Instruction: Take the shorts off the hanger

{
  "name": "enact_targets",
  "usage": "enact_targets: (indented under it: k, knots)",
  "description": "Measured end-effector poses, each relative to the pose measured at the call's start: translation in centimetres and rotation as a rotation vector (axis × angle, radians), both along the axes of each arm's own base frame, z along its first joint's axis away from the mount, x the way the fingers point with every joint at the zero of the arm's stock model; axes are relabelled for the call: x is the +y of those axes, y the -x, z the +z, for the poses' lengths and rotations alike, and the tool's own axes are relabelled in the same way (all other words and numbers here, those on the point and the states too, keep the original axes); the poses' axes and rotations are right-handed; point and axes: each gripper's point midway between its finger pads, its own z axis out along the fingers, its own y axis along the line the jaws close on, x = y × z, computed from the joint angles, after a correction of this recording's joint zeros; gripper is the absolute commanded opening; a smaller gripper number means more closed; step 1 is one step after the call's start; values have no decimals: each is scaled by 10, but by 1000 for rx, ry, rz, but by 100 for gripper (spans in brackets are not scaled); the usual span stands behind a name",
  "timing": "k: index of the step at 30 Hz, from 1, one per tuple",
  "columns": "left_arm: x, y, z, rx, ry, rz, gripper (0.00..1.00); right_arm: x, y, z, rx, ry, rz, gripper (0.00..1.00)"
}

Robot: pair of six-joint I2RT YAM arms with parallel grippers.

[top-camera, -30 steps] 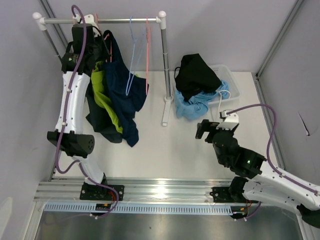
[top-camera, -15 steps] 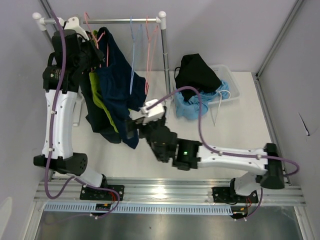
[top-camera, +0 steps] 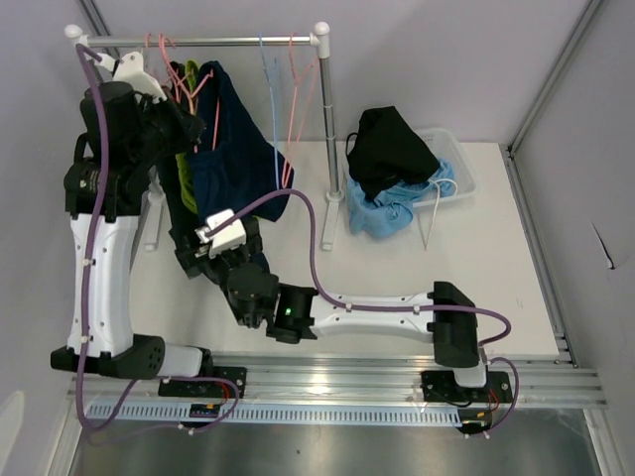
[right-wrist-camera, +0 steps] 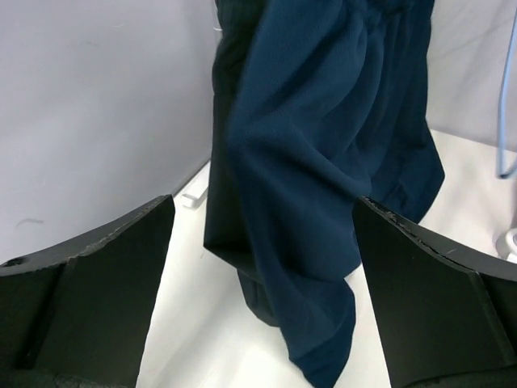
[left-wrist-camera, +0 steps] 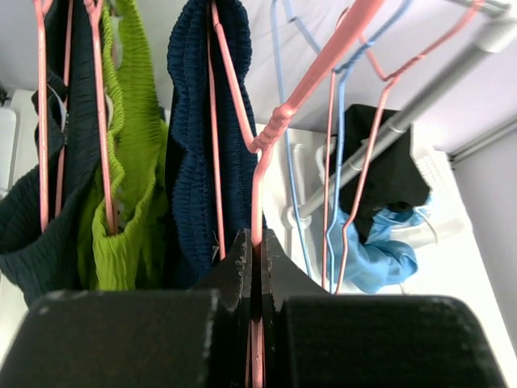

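**Operator:** Top view: where do I stand?

**Guide:** Your left gripper (top-camera: pixel 191 127) is raised near the rail (top-camera: pixel 238 41), beside the navy shorts (top-camera: pixel 233 164). The lime green shorts (top-camera: pixel 185 164) hang just next to them. Your right gripper (top-camera: pixel 190 260) sits low, at the hanging hems. Black shorts (top-camera: pixel 387 139) and light blue shorts (top-camera: pixel 397 210) lie at the bin (top-camera: pixel 461 164), the black on top.

**Operator:** Left wrist view?

**Guide:** Your jaws are pressed together on the wire of the pink hanger (left-wrist-camera: pixel 257 186), with nothing else between them. The navy waistband appears to be draped over that hanger.

**Operator:** Right wrist view?

**Guide:** Your fingers (right-wrist-camera: pixel 97 275) are spread wide and hold nothing. The navy leg hangs between them, touching neither. The dark blue-green shorts (right-wrist-camera: pixel 229 145) hang close behind it.

**Operator:** What could go wrong?

**Guide:**
- **Two garments at once:** if you close on both layers, you will likely drag two pairs down together.
- **Losing the hanger:** if you pull hard, the thin wire may slip through your left pinch.
- **Snagging:** the elastic waistband may catch on the hanger's shoulder and swing the neighbouring hangers.
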Motion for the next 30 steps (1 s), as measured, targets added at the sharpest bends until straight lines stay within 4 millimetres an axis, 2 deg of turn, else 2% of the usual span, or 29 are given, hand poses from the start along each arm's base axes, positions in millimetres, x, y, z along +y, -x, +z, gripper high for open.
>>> enact_targets:
  k: [1, 2, 3, 5, 6, 10, 12, 15, 18, 20, 22, 26, 30]
  knots:
    - [-1, 6, 3, -10, 4, -7, 0, 2, -3, -4, -4, 0, -8, 95]
    - [-2, 12, 7, -21, 12, -13, 0, 5, -6, -8, -8, 2, -15, 89]
    - [-2, 19, 10, -31, 16, -19, 0, 8, -9, -13, -15, 10, -21, 60]
    - [-2, 32, 15, -50, 20, -26, 0, 11, -14, -23, -27, 32, -33, 27]
    - [-1, 38, 18, -58, 20, -27, 0, 12, -16, -27, -35, 46, -39, 0]
    - [1, 49, 27, -91, 21, -18, 0, 12, -15, -34, -43, 56, -50, 0]
    - [3, 50, 27, -93, 19, -13, 0, 7, -6, -41, -40, 65, -40, 0]
    - [5, 45, 21, -67, 13, 2, 0, -7, 21, -67, -17, 103, -19, 0]
    - [6, 39, 9, -3, -1, 8, 0, -21, 57, -94, 17, 125, 5, 0]
    - [6, 36, -1, 49, -10, 11, 0, -28, 78, -106, 44, 130, 17, 0]
    - [7, 31, -6, 83, -19, 20, 0, -33, 89, -113, 78, 120, 21, 0]
    - [9, 15, 12, 25, -17, 41, 0, -40, 93, -130, 107, 156, 4, 0]
    - [9, 20, 16, -8, -12, 37, 0, -45, 77, -135, 104, 178, -27, 0]
